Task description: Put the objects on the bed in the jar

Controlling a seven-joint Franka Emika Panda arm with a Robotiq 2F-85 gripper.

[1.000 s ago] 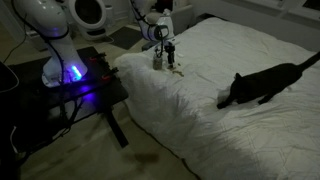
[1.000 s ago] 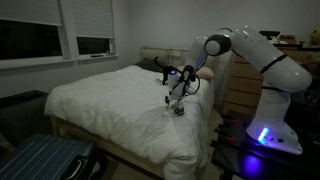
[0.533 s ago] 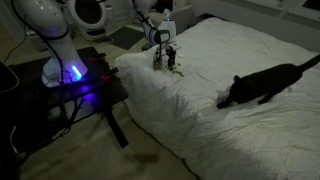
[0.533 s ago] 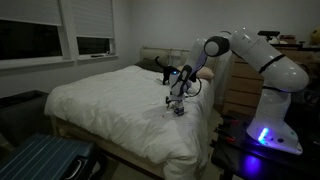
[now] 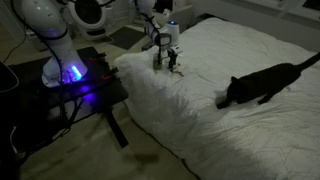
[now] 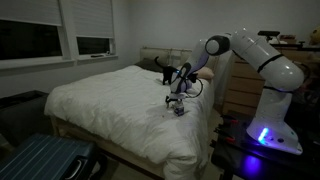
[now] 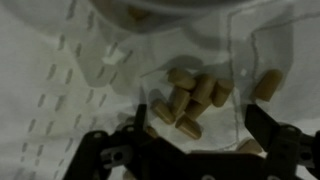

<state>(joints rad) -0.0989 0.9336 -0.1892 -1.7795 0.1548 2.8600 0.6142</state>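
The gripper (image 7: 200, 115) hangs just above the bed (image 5: 230, 130), with its jaws spread wide and nothing in them. In the wrist view the objects (image 7: 190, 98), about 6 small olive-brown bits, lie bunched between the 2 fingers (image 7: 140, 128). 1 more bit (image 7: 265, 85) lies apart, towards the right of that view. In an exterior view the jar (image 5: 157, 60) stands upright just beside the gripper. The curved grey edge along the top of the wrist view is probably the jar's base.

The step in hand looks like the pick. To do it well, descend straight until the fingertips press lightly into the bed on either side of the bunch. Then close slowly, so the bits gather rather than scatter. The soft cover will likely give and may fold up between the pads, so a shallow press seems safer. Expect only 1 or 2 bits per grasp, and the stray bit needs its own pass. The black animal shape (image 5: 262, 86) lies well apart and is no obstacle.
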